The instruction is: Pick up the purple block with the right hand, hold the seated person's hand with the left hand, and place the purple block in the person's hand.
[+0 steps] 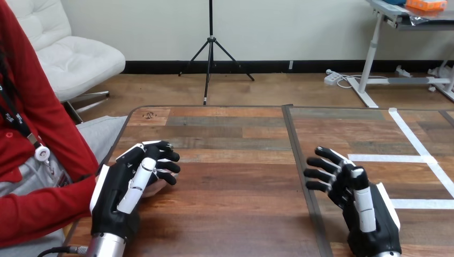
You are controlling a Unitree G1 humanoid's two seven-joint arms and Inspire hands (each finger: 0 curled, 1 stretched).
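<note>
My left hand [124, 188] is held well above the table's left part, in front of the person's hand [154, 189]. Its fingers curl toward the right and its thumb points forward. Only a pale strip of the person's hand shows beneath my palm, and their red sleeve [37, 214] leads to it from the left. My right hand [357, 199] is held well above the table's right half, well apart from the other, fingers relaxed and spread toward the left, with nothing in them.
The wooden table [235, 209] has a dark seam [300, 160] running front to back between my hands. White tape lines [418, 140] mark its right part. The person sits close against the left edge.
</note>
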